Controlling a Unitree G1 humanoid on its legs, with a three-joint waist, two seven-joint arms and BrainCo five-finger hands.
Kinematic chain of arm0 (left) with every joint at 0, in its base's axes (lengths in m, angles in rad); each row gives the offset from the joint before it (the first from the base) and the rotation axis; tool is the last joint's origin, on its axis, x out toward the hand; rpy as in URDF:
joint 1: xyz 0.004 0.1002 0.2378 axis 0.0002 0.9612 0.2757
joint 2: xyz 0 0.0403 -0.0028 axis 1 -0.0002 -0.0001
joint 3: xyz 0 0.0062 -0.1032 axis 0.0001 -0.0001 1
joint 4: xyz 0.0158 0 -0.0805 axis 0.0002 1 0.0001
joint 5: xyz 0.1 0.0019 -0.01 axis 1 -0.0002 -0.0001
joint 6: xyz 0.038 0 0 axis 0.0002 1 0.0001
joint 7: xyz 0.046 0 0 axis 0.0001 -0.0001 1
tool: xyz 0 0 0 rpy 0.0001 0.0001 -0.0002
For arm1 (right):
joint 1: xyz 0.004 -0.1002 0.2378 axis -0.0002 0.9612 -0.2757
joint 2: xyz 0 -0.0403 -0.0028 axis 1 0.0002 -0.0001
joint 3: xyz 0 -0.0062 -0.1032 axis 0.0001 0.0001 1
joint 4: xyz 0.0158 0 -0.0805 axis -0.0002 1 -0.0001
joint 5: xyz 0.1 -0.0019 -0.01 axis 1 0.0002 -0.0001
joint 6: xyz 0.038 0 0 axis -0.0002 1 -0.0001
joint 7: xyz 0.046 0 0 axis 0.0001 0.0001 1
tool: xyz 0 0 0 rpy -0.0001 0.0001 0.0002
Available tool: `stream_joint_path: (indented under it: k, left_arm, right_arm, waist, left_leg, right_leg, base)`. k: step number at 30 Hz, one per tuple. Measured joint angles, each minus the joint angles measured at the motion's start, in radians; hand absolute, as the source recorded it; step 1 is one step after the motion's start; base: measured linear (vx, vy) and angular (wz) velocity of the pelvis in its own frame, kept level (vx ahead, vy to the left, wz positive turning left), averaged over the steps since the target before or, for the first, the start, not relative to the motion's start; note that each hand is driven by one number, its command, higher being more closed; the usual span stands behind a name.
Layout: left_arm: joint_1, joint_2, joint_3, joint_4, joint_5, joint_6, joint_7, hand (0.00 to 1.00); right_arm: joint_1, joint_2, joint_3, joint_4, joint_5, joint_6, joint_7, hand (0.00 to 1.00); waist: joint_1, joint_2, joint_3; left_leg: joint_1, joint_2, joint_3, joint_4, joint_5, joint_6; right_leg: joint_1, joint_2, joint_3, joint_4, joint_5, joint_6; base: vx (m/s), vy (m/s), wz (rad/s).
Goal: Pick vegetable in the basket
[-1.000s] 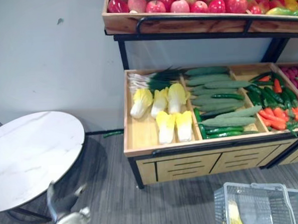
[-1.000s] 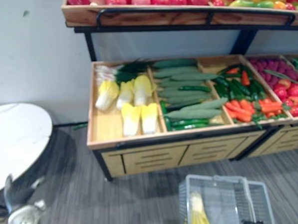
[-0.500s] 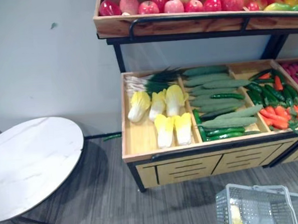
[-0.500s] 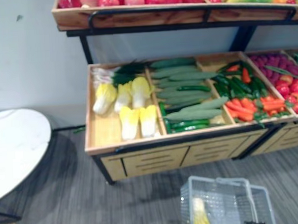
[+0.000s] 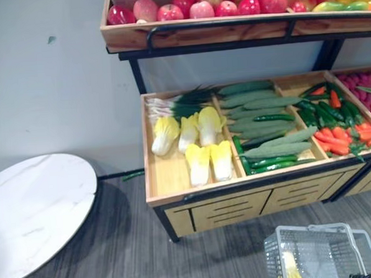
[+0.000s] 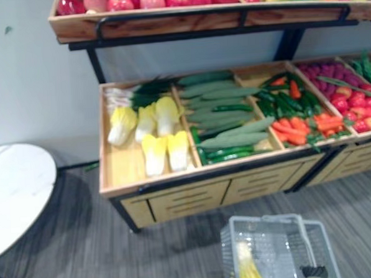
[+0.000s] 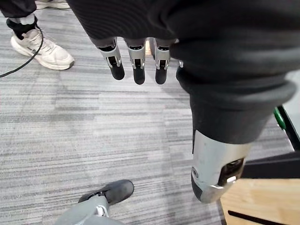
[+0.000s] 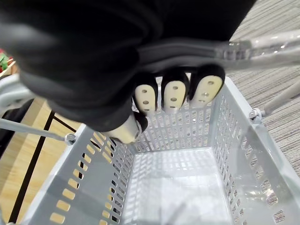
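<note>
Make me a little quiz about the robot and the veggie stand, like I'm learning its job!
1. True or false: the right hand is curled round the handle of the basket.
2. Pick one: what fills the compartment right next to the Chinese cabbages? A) cucumbers B) bananas C) potatoes
3. Fill the gap: the left hand hangs with straight fingers, holding nothing, over the grey ____.

Key: 1 true; 2 A; 3 floor.
</note>
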Motion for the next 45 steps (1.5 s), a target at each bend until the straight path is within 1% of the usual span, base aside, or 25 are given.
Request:
stream_joint_path:
  k: [1, 4, 6, 8, 9, 11, 12, 13, 16, 18, 20, 23, 24, 26, 28, 33, 35, 36, 37, 38, 40, 41, 43, 44, 45]
  left_arm:
    - [0.000, 0.001, -0.025, 0.000, 0.001, -0.002, -0.009, 0.00]
    - [-0.018, 0.002, -0.104, 0.000, 0.018, -0.005, -0.014, 0.00]
    - [-0.028, 0.005, -0.137, 0.000, 0.021, -0.011, -0.020, 0.00]
    - [-0.053, 0.004, -0.180, -0.006, 0.022, -0.020, -0.023, 0.00]
    - [-0.059, 0.008, -0.179, -0.028, 0.026, -0.020, -0.022, 0.00]
    - [-0.061, -0.004, -0.177, -0.061, 0.034, -0.027, -0.023, 0.00]
    - [-0.079, -0.002, -0.167, -0.074, 0.036, -0.035, -0.025, 0.00]
    - [-0.085, -0.003, -0.166, -0.084, 0.036, -0.035, -0.028, 0.00]
    - [-0.082, -0.001, -0.173, -0.089, 0.035, -0.036, -0.031, 0.00]
    - [-0.081, 0.008, -0.168, -0.087, 0.035, -0.036, -0.033, 0.00]
    - [-0.070, 0.019, -0.167, -0.084, 0.035, -0.036, -0.038, 0.00]
    - [-0.070, 0.014, -0.168, -0.056, 0.035, -0.034, -0.050, 0.00]
    - [-0.074, 0.013, -0.181, -0.050, 0.035, -0.034, -0.051, 0.00]
    - [-0.088, 0.015, -0.218, -0.050, 0.036, -0.035, -0.051, 0.00]
    - [-0.111, 0.014, -0.250, -0.048, 0.037, -0.035, -0.051, 0.00]
    - [-0.119, 0.002, -0.266, -0.049, 0.038, -0.034, -0.049, 0.00]
    - [-0.106, -0.005, -0.267, -0.048, 0.041, -0.034, -0.049, 0.00]
    - [-0.089, -0.009, -0.257, -0.048, 0.040, -0.040, -0.048, 0.00]
    - [-0.085, -0.008, -0.251, -0.058, 0.039, -0.047, -0.044, 0.00]
    - [-0.085, -0.017, -0.259, -0.063, 0.040, -0.050, -0.037, 0.00]
    - [-0.086, -0.033, -0.269, -0.055, 0.040, -0.054, -0.024, 0.00]
    - [-0.089, -0.038, -0.293, -0.052, 0.039, -0.063, -0.018, 0.00]
    - [-0.085, -0.038, -0.294, -0.052, 0.039, -0.064, -0.011, 0.00]
    - [-0.084, -0.027, -0.288, -0.050, 0.038, -0.062, -0.008, 0.00]
    - [-0.083, -0.026, -0.285, -0.057, 0.037, -0.063, -0.007, 0.00]
  right_arm:
    - [-0.010, -0.008, -0.003, -0.001, 0.011, 0.000, -0.002, 1.00]
    - [0.017, 0.012, -0.072, -0.013, 0.039, -0.002, -0.005, 1.00]
    - [0.025, 0.038, -0.078, -0.035, 0.039, -0.001, -0.006, 1.00]
    - [0.034, 0.108, -0.039, -0.089, 0.037, 0.000, -0.006, 1.00]
    - [0.040, 0.152, -0.031, -0.122, 0.037, 0.000, -0.004, 1.00]
    - [0.047, 0.199, -0.032, -0.165, 0.059, -0.004, -0.002, 1.00]
    - [0.038, 0.214, -0.040, -0.168, 0.075, -0.006, 0.000, 1.00]
    - [0.046, 0.216, -0.042, -0.169, 0.085, -0.003, -0.001, 1.00]
    - [0.051, 0.214, -0.021, -0.163, 0.098, 0.000, 0.005, 1.00]
    - [0.049, 0.211, -0.004, -0.134, 0.098, 0.001, 0.013, 1.00]
    - [0.042, 0.208, 0.006, -0.107, 0.098, 0.003, 0.016, 1.00]
    - [0.007, 0.187, 0.016, -0.067, 0.098, 0.010, 0.015, 1.00]
    - [0.001, 0.176, 0.029, -0.050, 0.098, 0.015, 0.015, 1.00]
    - [0.002, 0.171, 0.039, -0.040, 0.098, 0.016, 0.016, 1.00]
    - [0.010, 0.172, 0.051, -0.040, 0.098, 0.016, 0.016, 1.00]
    - [0.013, 0.169, 0.120, -0.040, 0.097, 0.005, 0.016, 1.00]
    - [0.010, 0.167, 0.126, -0.041, 0.097, -0.003, 0.017, 1.00]
    - [0.002, 0.166, 0.156, -0.042, 0.098, -0.008, 0.017, 1.00]
    - [-0.014, 0.162, 0.164, -0.043, 0.098, -0.011, 0.017, 1.00]
    - [-0.033, 0.145, 0.171, -0.040, 0.097, -0.021, 0.017, 1.00]
    - [-0.056, 0.129, 0.185, -0.042, 0.098, -0.025, 0.017, 1.00]
    - [-0.037, 0.130, 0.186, -0.043, 0.101, -0.024, 0.019, 1.00]
    - [-0.033, 0.132, 0.179, -0.045, 0.109, -0.024, 0.017, 1.00]
    - [-0.030, 0.147, 0.177, -0.046, 0.109, -0.025, 0.017, 1.00]
    - [-0.029, 0.157, 0.179, -0.049, 0.108, -0.028, 0.016, 1.00]
  waist:
    - [-0.001, -0.002, 0.026]
    - [-0.003, 0.022, 0.059]
    - [-0.004, 0.025, 0.067]
    - [0.000, 0.039, 0.094]
    - [0.000, 0.039, 0.100]
    - [0.005, 0.058, 0.109]
    - [-0.002, 0.055, 0.134]
    - [0.002, 0.044, 0.133]
    - [0.001, 0.036, 0.128]
    - [0.003, 0.020, 0.123]
    - [0.003, 0.003, 0.113]
    - [0.008, 0.024, 0.097]
    - [0.004, 0.045, 0.089]
    - [-0.002, 0.045, 0.089]
    - [-0.003, 0.045, 0.089]
    - [-0.007, 0.054, 0.101]
    - [-0.003, 0.049, 0.108]
    - [0.004, 0.028, 0.125]
    - [0.011, 0.024, 0.124]
    - [0.022, 0.029, 0.126]
    - [0.025, 0.063, 0.136]
    - [0.019, 0.076, 0.144]
    - [0.020, 0.088, 0.144]
    - [0.024, 0.077, 0.141]
    - [0.027, 0.041, 0.140]
  left_leg:
    - [-0.031, 0.017, 0.007, 0.101, -0.055, 0.006]
    - [-0.109, 0.082, 0.008, 0.353, -0.197, 0.016]
    - [-0.126, 0.111, 0.017, 0.405, -0.229, 0.018]
    - [-0.139, 0.161, 0.065, 0.457, -0.267, 0.026]
    - [-0.139, 0.181, 0.108, 0.455, -0.273, 0.027]
    - [-0.131, 0.206, 0.204, 0.411, -0.241, 0.072]
    - [-0.110, 0.201, 0.252, 0.382, -0.228, 0.088]
    - [-0.095, 0.197, 0.296, 0.357, -0.215, 0.098]
    - [-0.061, 0.197, 0.429, 0.295, -0.179, 0.108]
    - [-0.055, 0.192, 0.524, 0.271, -0.152, 0.109]
    - [-0.053, 0.196, 0.601, 0.271, -0.133, 0.104]
    - [-0.053, 0.193, 0.646, 0.197, -0.061, 0.085]
    - [-0.054, 0.194, 0.653, 0.175, -0.036, 0.076]
    - [-0.046, 0.204, 0.687, 0.179, -0.018, 0.063]
    - [-0.041, 0.246, 0.705, 0.235, -0.017, 0.062]
    - [0.004, 0.394, 0.718, 0.446, -0.011, 0.057]
    - [0.019, 0.425, 0.652, 0.519, 0.029, 0.057]
    - [-0.041, 0.418, 0.426, 0.612, 0.075, 0.084]
    - [-0.073, 0.364, 0.295, 0.604, 0.022, 0.036]
    - [-0.096, 0.242, 0.073, 0.527, -0.066, -0.012]
    - [-0.106, 0.159, -0.088, 0.424, -0.095, -0.021]
    - [-0.104, 0.098, -0.190, 0.292, -0.091, -0.028]
    - [-0.102, 0.077, -0.253, 0.206, -0.092, -0.041]
    - [-0.104, 0.062, -0.250, 0.196, -0.106, -0.047]
    - [-0.102, 0.035, -0.242, 0.174, -0.106, -0.046]
  right_leg:
    - [-0.015, -0.003, 0.019, 0.038, -0.019, 0.003]
    - [-0.066, -0.006, 0.059, 0.179, -0.069, 0.023]
    - [-0.084, 0.007, 0.080, 0.211, -0.062, 0.032]
    - [-0.149, 0.037, 0.124, 0.275, 0.007, 0.042]
    - [-0.184, 0.054, 0.125, 0.264, 0.079, 0.035]
    - [-0.182, 0.068, 0.093, 0.172, 0.186, 0.029]
    - [-0.193, 0.033, -0.005, 0.311, 0.108, -0.046]
    - [-0.196, 0.002, -0.070, 0.416, 0.052, -0.055]
    - [-0.146, -0.067, -0.156, 0.613, 0.011, -0.079]
    - [-0.094, -0.109, -0.171, 0.633, 0.011, -0.080]
    - [-0.042, -0.139, -0.213, 0.551, 0.015, -0.076]
    - [-0.030, -0.061, -0.263, 0.336, -0.004, -0.075]
    - [-0.024, -0.039, -0.263, 0.263, -0.007, -0.071]
    - [-0.023, -0.033, -0.262, 0.216, -0.025, -0.045]
    - [-0.005, -0.013, -0.260, 0.165, -0.035, -0.033]
    - [0.074, 0.064, -0.202, 0.061, -0.043, -0.043]
    - [0.093, 0.071, -0.147, 0.050, -0.052, -0.055]
    - [0.102, 0.068, -0.065, 0.044, -0.058, -0.063]
    - [0.095, 0.050, -0.024, 0.042, -0.066, -0.054]
    - [0.066, 0.030, 0.047, 0.035, -0.075, -0.042]
    - [0.044, 0.044, 0.104, 0.023, -0.070, -0.026]
    - [0.038, 0.056, 0.136, 0.018, -0.073, -0.029]
    - [0.030, 0.074, 0.151, 0.018, -0.073, -0.028]
    - [0.033, 0.067, 0.158, 0.001, -0.066, -0.019]
    - [0.028, 0.040, 0.154, -0.006, -0.053, 0.002]
  base:
    - [-0.03, 0.012, -0.34]
    - [-0.02, 0.069, -0.32]
    - [-0.03, 0.091, -0.39]
    - [-0.13, 0.128, -0.82]
    - [-0.19, 0.219, -0.96]
    - [-0.24, 0.228, -1.14]
    - [-0.24, 0.231, -1.19]
    - [-0.16, 0.195, -0.92]
    - [-0.09, 0.108, -1.24]
    - [-0.07, -0.026, -1.31]
    - [-0.09, -0.168, -1.46]
    - [-0.13, -0.281, -1.31]
    - [-0.12, -0.331, -1.13]
    - [-0.07, -0.329, -0.72]
    - [0.00, -0.333, -0.49]
    - [-0.03, -0.248, -0.55]
    - [-0.07, -0.139, -0.97]
    - [-0.09, -0.126, -1.31]
    - [-0.09, 0.029, -1.71]
    - [-0.07, 0.116, -1.50]
    - [-0.05, 0.147, -1.35]
    - [-0.06, 0.151, -0.77]
    - [-0.06, 0.190, -0.41]
    - [0.02, 0.204, -0.26]
    - [0.07, 0.160, -0.16]
